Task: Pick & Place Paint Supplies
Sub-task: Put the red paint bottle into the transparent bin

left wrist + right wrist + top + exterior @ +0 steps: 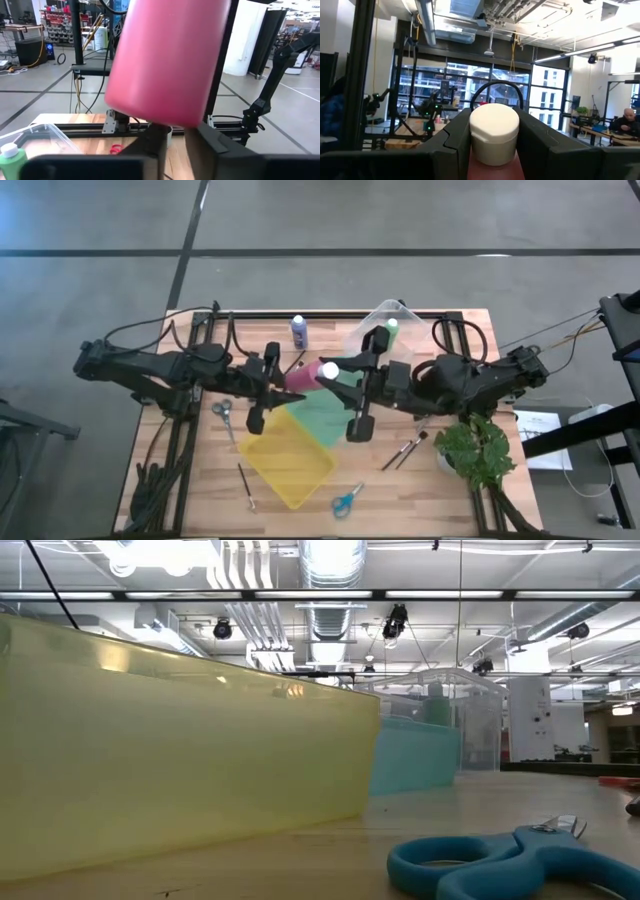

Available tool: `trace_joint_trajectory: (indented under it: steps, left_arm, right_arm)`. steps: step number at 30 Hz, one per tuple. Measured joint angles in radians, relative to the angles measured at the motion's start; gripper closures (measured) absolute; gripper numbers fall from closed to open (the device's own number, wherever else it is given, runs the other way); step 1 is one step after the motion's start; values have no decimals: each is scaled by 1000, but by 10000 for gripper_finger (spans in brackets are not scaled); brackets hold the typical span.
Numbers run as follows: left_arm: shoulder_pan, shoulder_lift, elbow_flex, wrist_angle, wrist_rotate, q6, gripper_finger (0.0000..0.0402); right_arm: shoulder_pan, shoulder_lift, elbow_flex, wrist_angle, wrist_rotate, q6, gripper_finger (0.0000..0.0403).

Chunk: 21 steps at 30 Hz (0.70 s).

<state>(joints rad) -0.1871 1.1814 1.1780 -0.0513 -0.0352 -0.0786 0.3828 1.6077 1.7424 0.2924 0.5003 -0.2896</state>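
One paint bottle out of three looks sorted so far: the green plastic bottle with a white cap [391, 328] stands inside the clear plastic bin [372, 318] at the back of the wooden table [450, 490].

Reading the high view from the left, the grey-handled scissors [225, 412] and a thin dark-handled brush [245, 485] lie loose on the wood, the blue-purple bottle [298, 332] stands on the table behind the arms, the blue-handled scissors [347, 500] lie at the front edge, and two more dark brushes [405, 450] lie near the leafy green plant [480, 450]. The yellow plastic bin [285, 460] and the green plastic bin [318, 420] appear to hold nothing. I judge the job to be early, with most of it left.

The left gripper [272, 380] sits at the base end of the pink-red plastic paint bottle [303, 377], which hangs on its side above the green bin between the two arms. That bottle fills the left wrist view, but this claw is not holding it.

The right gripper [345, 375] is pressed in on the bottle's white-capped end, pinching it. This looks like a hand-over in mid-air.
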Motion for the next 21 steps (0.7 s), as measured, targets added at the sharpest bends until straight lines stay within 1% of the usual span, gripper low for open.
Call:
trace_joint_trajectory:
  steps: [4, 8, 21]
  left_arm:
    - [0, -22, 0, -2, 3, 2, 371]
    - [0, -36, -5, -6, 2, 8, 388]
    - [5, -46, -6, -5, -6, 53, 391]
  right_arm:
    - [0, -2, 0, 4, -1, 1, 292]
    - [0, -2, 0, 36, -5, 6, 292]
    - [1, 15, -2, 48, -13, 49, 292]
